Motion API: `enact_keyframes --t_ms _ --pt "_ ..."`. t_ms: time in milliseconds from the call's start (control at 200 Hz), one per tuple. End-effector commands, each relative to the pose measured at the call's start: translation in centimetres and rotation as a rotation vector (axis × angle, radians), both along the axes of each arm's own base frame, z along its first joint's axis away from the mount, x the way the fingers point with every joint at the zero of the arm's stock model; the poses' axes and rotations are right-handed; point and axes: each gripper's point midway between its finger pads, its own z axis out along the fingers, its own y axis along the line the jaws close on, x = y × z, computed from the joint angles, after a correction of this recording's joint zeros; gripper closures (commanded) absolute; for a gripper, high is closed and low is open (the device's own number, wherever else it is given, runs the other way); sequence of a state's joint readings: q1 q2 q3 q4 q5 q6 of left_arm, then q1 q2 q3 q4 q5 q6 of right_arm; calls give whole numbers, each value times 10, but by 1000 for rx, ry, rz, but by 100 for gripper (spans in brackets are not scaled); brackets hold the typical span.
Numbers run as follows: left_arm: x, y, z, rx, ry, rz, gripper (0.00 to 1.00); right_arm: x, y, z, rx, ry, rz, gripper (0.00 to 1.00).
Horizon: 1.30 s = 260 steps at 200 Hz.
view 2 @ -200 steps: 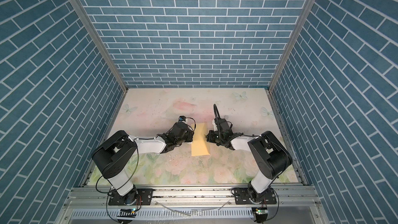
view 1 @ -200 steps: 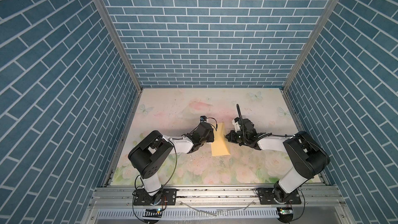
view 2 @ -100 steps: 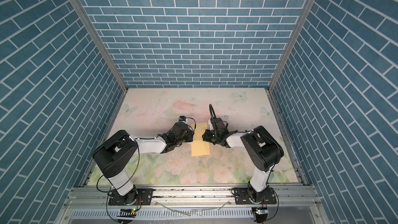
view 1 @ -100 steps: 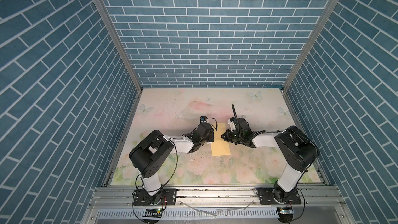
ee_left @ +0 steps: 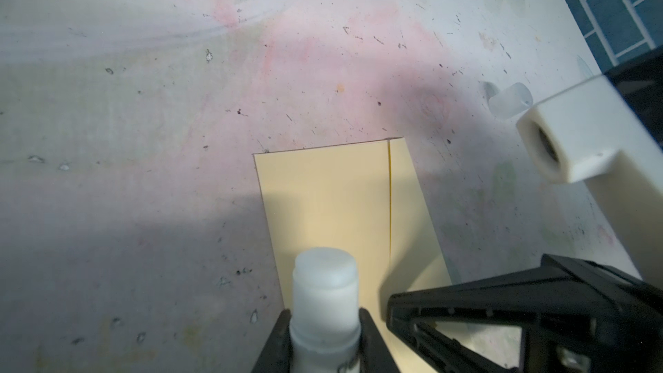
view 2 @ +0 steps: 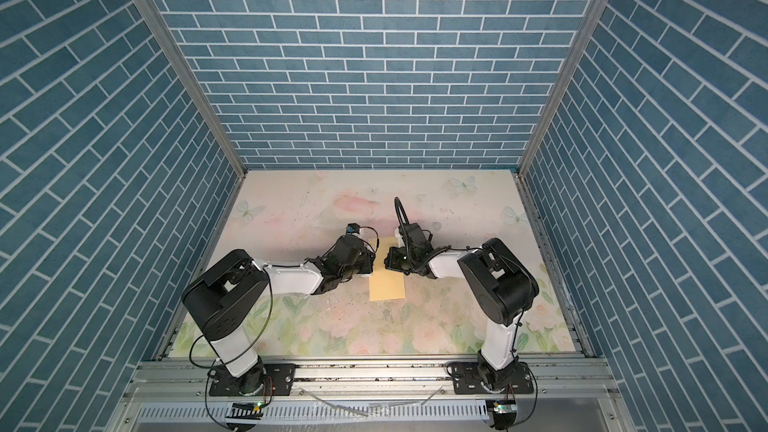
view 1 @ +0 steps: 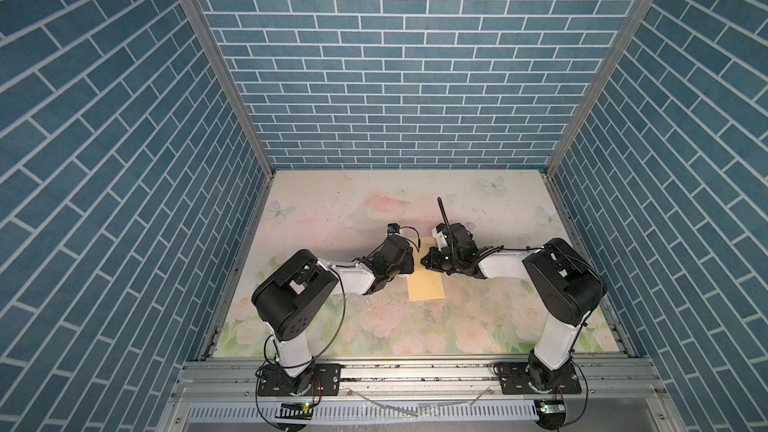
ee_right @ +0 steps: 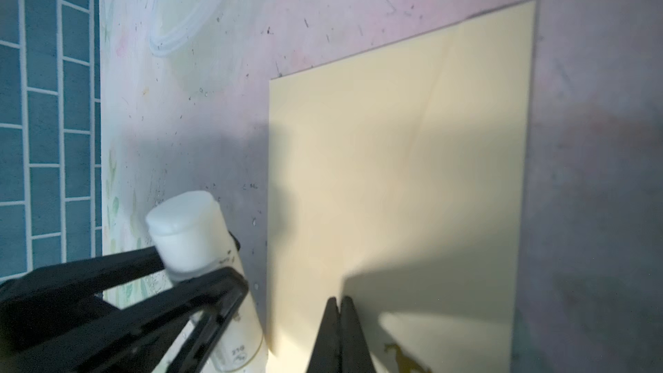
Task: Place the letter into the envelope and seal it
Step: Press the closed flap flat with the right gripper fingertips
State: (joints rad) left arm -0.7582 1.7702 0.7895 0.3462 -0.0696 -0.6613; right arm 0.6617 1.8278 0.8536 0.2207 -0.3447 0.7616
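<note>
Left wrist: left end effector (ee_left: 324,317) clamps glue stick (ee_left: 324,288); right end effector (ee_left: 393,308) closed; envelope (ee_left: 323,202) partly covered

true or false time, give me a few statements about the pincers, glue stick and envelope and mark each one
1. The left pincer holds a glue stick. True.
2. The right pincer is open. False: it is shut and holds nothing.
3. The envelope lies flat on the table. True.
4. The envelope sits against the back wall. False: it lies mid-table, between the two pincers.
</note>
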Motion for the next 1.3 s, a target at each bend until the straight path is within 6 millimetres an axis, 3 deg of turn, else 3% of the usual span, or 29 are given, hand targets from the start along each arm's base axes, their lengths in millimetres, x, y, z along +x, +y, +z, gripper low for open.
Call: enact_keyframes --t_ms 0,95,175,385,490,585,760,1295 --pt "-1 -2 -7 21 20 -6 100 -30 -21 -43 -149 142 11 100" --pt "1 -4 3 2 12 -10 100 -30 -21 -40 -153 133 19 100" --pt "2 -5 13 -9 2 -12 100 -25 -15 -25 -108 92 28 100" --pt "2 -5 38 -33 -25 -17 100 1 2 55 102 -98 13 100" --pt "3 -6 44 -38 -36 -16 100 5 -1 77 131 -149 -3 100" --pt "6 -8 43 -39 -37 -16 100 3 -7 74 84 -145 2 100" --pt "10 -12 28 -15 -21 -17 100 -3 -18 43 -11 -78 0 100" --pt "16 -9 -3 28 19 4 100 -17 -14 -12 -127 67 43 100"
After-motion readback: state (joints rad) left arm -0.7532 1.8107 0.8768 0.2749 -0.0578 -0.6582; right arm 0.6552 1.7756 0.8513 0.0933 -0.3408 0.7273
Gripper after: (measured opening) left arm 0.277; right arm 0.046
